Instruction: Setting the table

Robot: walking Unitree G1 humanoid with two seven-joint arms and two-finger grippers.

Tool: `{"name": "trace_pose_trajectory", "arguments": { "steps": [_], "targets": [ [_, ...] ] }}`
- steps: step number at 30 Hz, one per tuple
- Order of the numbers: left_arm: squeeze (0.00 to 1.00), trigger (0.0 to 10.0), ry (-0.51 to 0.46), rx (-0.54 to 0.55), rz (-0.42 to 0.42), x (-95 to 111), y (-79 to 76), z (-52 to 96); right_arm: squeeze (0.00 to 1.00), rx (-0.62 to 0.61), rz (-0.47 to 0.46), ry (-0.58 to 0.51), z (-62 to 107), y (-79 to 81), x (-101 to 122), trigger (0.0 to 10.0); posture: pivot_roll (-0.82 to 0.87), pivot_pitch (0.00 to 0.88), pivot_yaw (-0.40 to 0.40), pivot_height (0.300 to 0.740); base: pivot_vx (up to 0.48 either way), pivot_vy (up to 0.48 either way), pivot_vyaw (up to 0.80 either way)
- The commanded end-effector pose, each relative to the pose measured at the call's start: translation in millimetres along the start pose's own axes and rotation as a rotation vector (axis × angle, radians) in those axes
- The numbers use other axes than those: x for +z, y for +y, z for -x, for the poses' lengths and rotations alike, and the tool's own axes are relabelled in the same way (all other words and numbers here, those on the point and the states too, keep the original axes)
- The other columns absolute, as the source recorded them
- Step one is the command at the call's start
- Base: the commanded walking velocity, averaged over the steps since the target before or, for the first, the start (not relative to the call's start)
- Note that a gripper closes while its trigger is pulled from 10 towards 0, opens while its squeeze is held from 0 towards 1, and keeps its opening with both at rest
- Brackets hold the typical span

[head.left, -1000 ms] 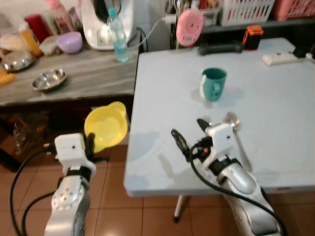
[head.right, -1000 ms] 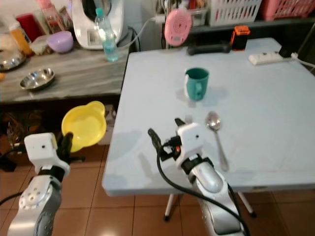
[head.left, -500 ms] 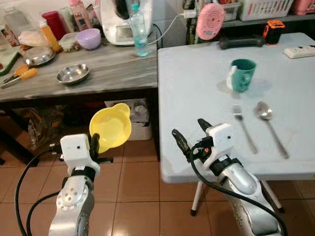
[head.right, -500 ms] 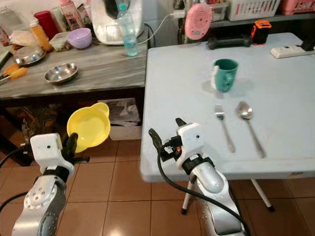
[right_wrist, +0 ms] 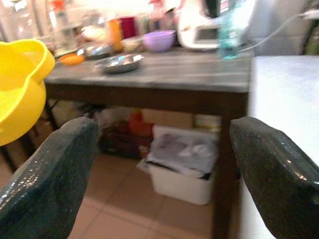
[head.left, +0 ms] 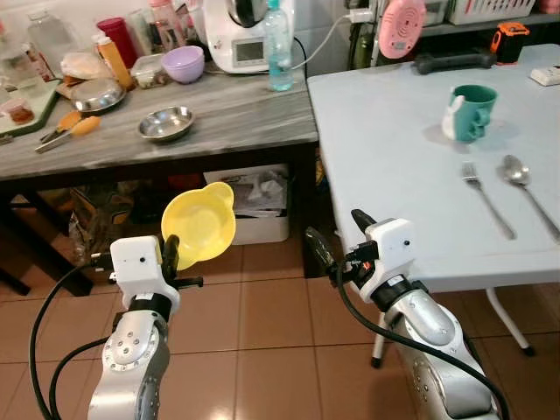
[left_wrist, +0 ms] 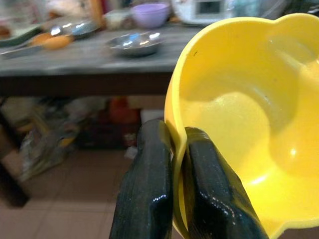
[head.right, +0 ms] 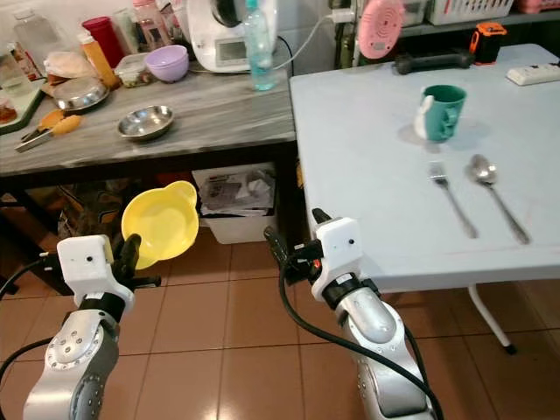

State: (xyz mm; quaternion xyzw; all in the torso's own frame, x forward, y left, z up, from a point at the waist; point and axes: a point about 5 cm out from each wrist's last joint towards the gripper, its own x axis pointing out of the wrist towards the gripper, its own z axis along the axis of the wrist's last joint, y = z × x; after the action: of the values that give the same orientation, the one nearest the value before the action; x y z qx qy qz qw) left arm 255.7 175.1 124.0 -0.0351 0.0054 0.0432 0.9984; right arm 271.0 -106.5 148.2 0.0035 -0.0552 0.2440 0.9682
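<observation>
Pale table (head.left: 394,166) beside wood counter (head.left: 175,122), tile floor; left gripper (left_wrist: 172,164) clamping yellow bowl (head.left: 199,226), right gripper (head.left: 337,241) spread, empty.

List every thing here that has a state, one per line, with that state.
Left hand: shut on the yellow plastic bowl's rim.
Yellow plastic bowl: held tilted above the floor, empty.
Right hand: open, holding nothing.
Green mug: upright on the pale blue table.
Metal fork: lying flat beside the metal spoon.
Steel bowl: upright, empty, on the wooden counter.
</observation>
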Motion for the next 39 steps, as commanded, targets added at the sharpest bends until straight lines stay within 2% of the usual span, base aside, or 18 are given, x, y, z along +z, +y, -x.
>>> {"name": "trace_pose_trajectory", "arguments": {
  "steps": [1, 13, 17, 28, 39],
  "targets": [
    [0.00, 10.0, 0.001, 0.022, -0.020, 0.5, 9.1, 0.8, 0.00, 0.022, 0.001, -0.016, -3.4, 5.5, 3.6, 10.0, -0.17, 0.103, 0.141, 0.740, 0.000, 0.454, -0.44],
    [0.00, 10.0, 0.000, 0.020, -0.021, 1.0, 6.3, -0.8, 0.00, 0.020, -0.001, -0.019, -4.1, 5.1, 3.3, 10.0, -0.17, 0.101, 0.142, 0.740, 0.000, 0.429, -0.65],
    [0.00, 10.0, -0.015, 0.012, -0.034, 2.5, 4.2, -1.0, 0.00, 0.022, 0.006, -0.021, -4.3, 4.9, 3.6, 10.0, -0.17, 0.101, 0.142, 0.740, 0.000, 0.000, 0.00],
    [0.00, 10.0, -0.047, -0.031, 0.008, 6.6, -2.0, -1.9, 0.00, 0.028, 0.020, -0.031, -4.5, 4.0, 5.1, 10.0, -0.17, 0.097, 0.136, 0.740, 0.000, 0.000, 0.00],
    [0.00, 10.0, -0.050, -0.030, 0.017, 6.8, -3.1, -3.8, 0.00, 0.036, 0.028, -0.042, -5.0, 4.9, 6.2, 10.0, -0.17, 0.097, 0.136, 0.740, 0.073, 0.000, 0.00]
  ]
}}
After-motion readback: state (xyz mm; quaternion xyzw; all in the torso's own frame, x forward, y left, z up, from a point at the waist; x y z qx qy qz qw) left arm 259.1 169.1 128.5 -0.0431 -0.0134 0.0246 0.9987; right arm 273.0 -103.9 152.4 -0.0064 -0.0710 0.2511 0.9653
